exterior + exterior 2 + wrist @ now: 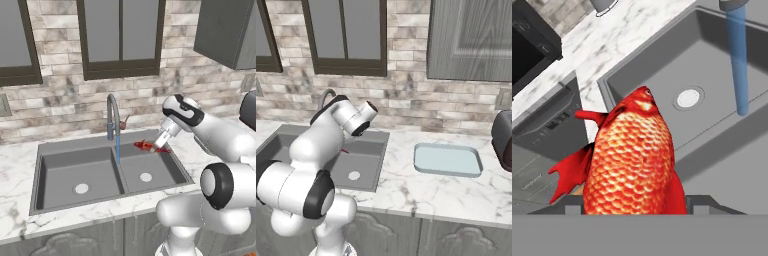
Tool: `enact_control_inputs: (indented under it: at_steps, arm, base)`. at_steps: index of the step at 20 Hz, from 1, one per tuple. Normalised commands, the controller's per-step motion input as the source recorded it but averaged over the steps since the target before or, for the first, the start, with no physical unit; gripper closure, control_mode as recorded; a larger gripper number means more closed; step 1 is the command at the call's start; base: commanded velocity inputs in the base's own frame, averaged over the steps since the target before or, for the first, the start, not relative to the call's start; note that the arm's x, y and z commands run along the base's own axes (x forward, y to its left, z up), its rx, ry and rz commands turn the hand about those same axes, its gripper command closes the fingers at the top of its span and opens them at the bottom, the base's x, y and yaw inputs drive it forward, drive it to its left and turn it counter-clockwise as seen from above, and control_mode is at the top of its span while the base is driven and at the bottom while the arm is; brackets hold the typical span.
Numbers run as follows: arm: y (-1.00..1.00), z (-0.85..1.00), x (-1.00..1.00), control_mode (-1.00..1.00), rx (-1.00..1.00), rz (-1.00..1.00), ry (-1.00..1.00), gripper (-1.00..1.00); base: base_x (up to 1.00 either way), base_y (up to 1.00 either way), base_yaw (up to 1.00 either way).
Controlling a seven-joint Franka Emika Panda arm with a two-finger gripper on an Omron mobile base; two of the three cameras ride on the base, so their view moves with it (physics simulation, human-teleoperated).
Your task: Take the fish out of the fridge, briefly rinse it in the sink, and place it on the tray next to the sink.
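My gripper (159, 148) is shut on the fish (146, 146), a red scaly fish that hangs over the right basin of the dark grey sink (75, 146). In the hand view the fish (632, 160) rises between the fingertips, head pointing away, with the basin drain (688, 98) beyond it. A blue stream of water (118, 148) runs from the curved faucet (113, 115) just left of the fish, apart from it. The pale bluish tray (446, 160) lies on the marble counter to the right of the sink (368, 150). The fridge is out of view.
A dark rounded appliance (502, 140) stands on the counter right of the tray. A grey wall cabinet (225, 30) hangs above on the right. The brick wall with dark-framed windows (120, 35) runs behind the sink.
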Motion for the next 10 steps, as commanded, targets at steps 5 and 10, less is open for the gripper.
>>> enact_control_inputs:
  at_steps: [5, 10]
  arm:
    - [0.13, -0.31, 0.08, -1.0, -0.02, 0.04, 0.0, 1.0]
    - [0.2, -0.1, 0.12, -1.0, -0.01, 0.03, 0.0, 1.0]
  base:
    - [0.0, 0.0, 0.0]
    - [0.0, 0.0, 0.0]
